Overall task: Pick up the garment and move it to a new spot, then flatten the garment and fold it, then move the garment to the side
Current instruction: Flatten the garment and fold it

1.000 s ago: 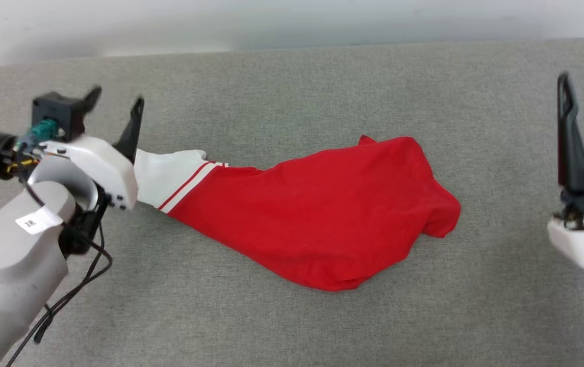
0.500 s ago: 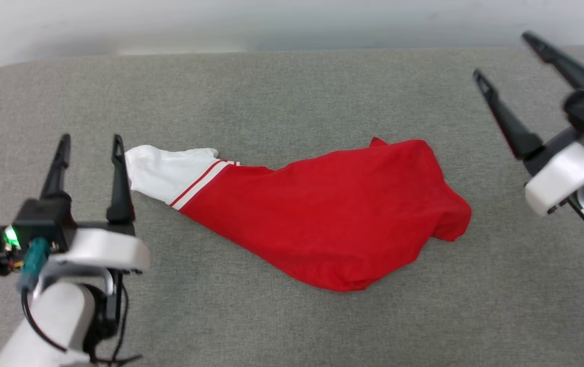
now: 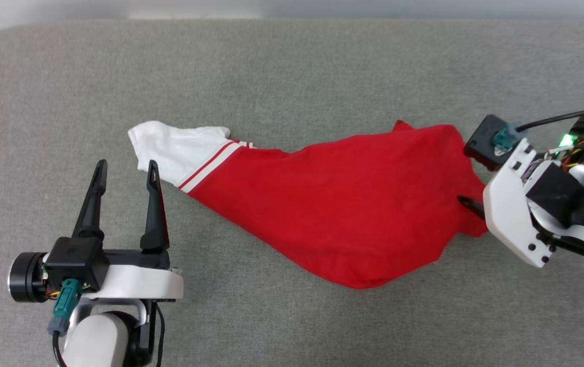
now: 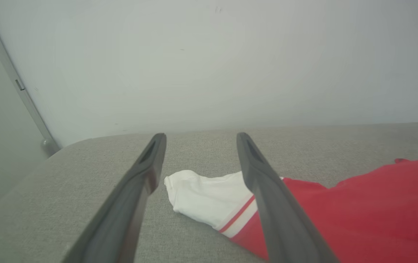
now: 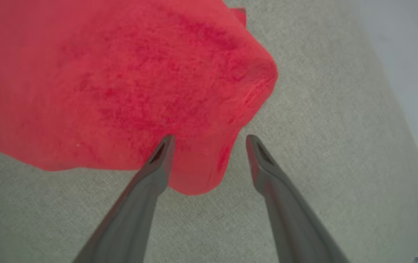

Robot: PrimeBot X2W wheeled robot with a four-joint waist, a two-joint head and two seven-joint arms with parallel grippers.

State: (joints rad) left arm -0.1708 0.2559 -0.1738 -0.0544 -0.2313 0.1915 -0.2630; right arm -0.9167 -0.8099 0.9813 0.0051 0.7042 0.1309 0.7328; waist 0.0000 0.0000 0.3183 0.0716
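The garment (image 3: 332,214) lies crumpled on the grey padded surface, a red body with one white sleeve (image 3: 177,150) and striped trim pointing left. My left gripper (image 3: 126,165) is open, just below and left of the sleeve and not touching it. In the left wrist view the sleeve (image 4: 205,197) lies beyond the left gripper (image 4: 200,137). My right gripper (image 5: 210,140) is open at the garment's right end. Its jaws straddle the red corner (image 5: 198,171) there. One dark fingertip (image 3: 467,203) shows against the red cloth in the head view.
The grey padded surface (image 3: 292,66) runs wide on all sides of the garment, with a rounded corner at the far left (image 4: 66,146). A pale wall (image 4: 230,65) rises right behind its far edge.
The head camera has tilted down. My left gripper drew back from the sleeve toward the near side. My right gripper swung in from the far right to the garment's right corner. The garment stays put.
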